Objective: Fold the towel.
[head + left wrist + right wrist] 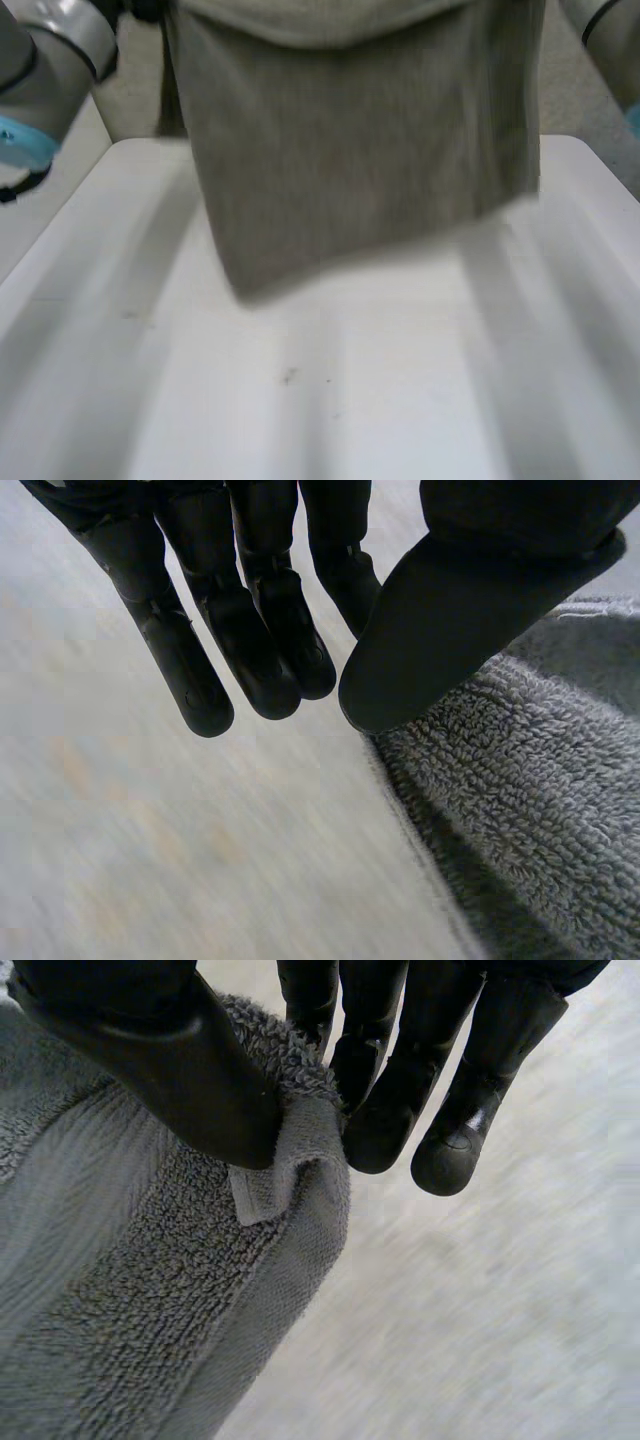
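Towel (360, 170) is up in the air, hanging as a flat sheet over the far half of the worktop (400, 400). Top edge spans across between the two arms, free lower edge points down at the worktop. That lower edge slants and sits lower on the left arm's (50, 70) side than on the right arm's (610, 40). Can't tell if it touches the surface.

Right hand (400, 1080): thumb and fingers (380, 1130) pinched on a top corner, hem bunched and folded over between them.

Left hand (250, 630): fingers near straight, thumb (450, 620) lying over the towel's edge. Reads as a pinch on the other corner, though the contact itself is hidden behind the thumb.

Towel hangs straight below both hands and neither is nearer. Judgement: the next move is laying the hanging end down on the worktop and carrying the held edge over it.

Material: grey terry, looped pile, with a flat woven band along the hem. It is limp and thick and drapes in soft folds. Worktop is white, smooth and hard.
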Robot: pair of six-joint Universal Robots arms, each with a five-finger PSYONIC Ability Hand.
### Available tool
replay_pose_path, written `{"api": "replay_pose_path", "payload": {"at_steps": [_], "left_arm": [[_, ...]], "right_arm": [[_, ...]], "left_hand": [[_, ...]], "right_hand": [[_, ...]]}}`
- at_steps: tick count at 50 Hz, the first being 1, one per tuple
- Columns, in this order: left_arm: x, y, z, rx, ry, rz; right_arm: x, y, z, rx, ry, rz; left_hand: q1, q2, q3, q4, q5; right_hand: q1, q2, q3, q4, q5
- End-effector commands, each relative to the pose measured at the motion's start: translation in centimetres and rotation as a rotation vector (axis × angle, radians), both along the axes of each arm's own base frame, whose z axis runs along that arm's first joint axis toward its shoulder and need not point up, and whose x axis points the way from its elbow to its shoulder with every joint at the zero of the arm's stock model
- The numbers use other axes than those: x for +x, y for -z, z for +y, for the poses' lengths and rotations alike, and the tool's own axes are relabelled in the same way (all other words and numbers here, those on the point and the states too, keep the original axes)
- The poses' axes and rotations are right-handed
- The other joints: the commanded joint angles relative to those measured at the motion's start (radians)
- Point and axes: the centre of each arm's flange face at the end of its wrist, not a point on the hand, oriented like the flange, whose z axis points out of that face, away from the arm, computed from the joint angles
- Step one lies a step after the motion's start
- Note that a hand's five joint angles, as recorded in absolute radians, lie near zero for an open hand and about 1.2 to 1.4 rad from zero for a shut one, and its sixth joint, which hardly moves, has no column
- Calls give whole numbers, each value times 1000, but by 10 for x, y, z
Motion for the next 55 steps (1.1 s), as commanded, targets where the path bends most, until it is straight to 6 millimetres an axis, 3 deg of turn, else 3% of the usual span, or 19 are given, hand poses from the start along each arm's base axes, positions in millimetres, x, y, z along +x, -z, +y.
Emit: {"api": "replay_pose_path", "payload": {"at_steps": [1, 2, 3, 5, 6, 8, 11, 13, 14, 16, 19, 21, 26, 32, 37, 49, 50, 51, 55], "left_arm": [[9, -7, 10, 26, 13, 109], [9, 9, 12, 86, 11, 89], [9, 9, 12, 87, 11, 88], [11, 51, 20, 245, 3, 36], [11, 51, 20, 246, 3, 36], [15, 101, 32, 403, -4, -49], [16, 123, 42, 467, 0, -107], [21, 167, 65, 572, 12, -240], [21, 167, 65, 573, 12, -241], [25, 205, 90, 648, 32, -381], [28, 219, 100, 676, 38, -438], [32, 238, 118, 718, 50, -521], [35, 248, 133, 756, 64, -558], [34, 238, 139, 721, 67, -548], [26, 229, 139, 652, 75, -538], [9, 230, 139, 569, 109, -532], [8, 232, 136, 551, 109, -527], [7, 234, 133, 534, 108, -525], [4, 237, 126, 503, 103, -519]], "right_arm": [[-4, -1, 19, 96, -49, 9], [-4, 15, 22, 180, -68, 49], [-4, 15, 22, 181, -68, 49], [-4, 53, 27, 355, -109, 138], [-4, 53, 27, 356, -109, 138], [-6, 96, 38, 523, -123, 237], [-8, 117, 44, 594, -125, 286], [-12, 151, 58, 686, -137, 362], [-12, 151, 58, 687, -137, 363], [-20, 178, 65, 736, -127, 399], [-30, 187, 65, 753, -108, 397], [-48, 195, 66, 771, -65, 379], [-66, 201, 68, 756, -18, 359], [-83, 203, 64, 715, 33, 331], [-87, 203, 60, 706, 46, 324], [-94, 211, 57, 730, 48, 311], [-94, 213, 57, 731, 48, 311], [-95, 215, 56, 734, 49, 312], [-95, 219, 55, 741, 50, 314]], "left_hand": [[203, 178, 178, 176, 188], [203, 178, 178, 176, 188], [203, 178, 178, 176, 188], [203, 178, 178, 176, 188], [203, 178, 178, 176, 188], [203, 178, 178, 176, 188], [203, 178, 178, 176, 188], [203, 178, 178, 176, 188], [203, 178, 178, 176, 188], [203, 178, 178, 176, 188], [203, 178, 178, 176, 188], [203, 178, 178, 176, 188], [203, 178, 178, 176, 188], [203, 178, 178, 176, 188], [203, 178, 178, 176, 188], [176, 152, 152, 150, 162], [-286, -311, -310, -312, -300], [-508, -533, -533, -534, -522], [-566, -591, -591, -592, -580]], "right_hand": [[65, 72, 55, 47, 64], [65, 72, 55, 47, 64], [65, 72, 55, 47, 64], [65, 72, 55, 47, 64], [65, 72, 55, 47, 64], [65, 72, 55, 47, 64], [65, 72, 55, 47, 64], [65, 72, 55, 47, 64], [65, 72, 55, 47, 64], [65, 72, 55, 47, 64], [65, 72, 55, 47, 64], [65, 72, 55, 47, 64], [65, 72, 55, 47, 64], [65, 72, 55, 47, 64], [65, 72, 55, 47, 64], [65, 72, 55, 47, 64], [65, 72, 55, 47, 64], [65, 72, 55, 47, 64], [65, 72, 55, 47, 64]]}}
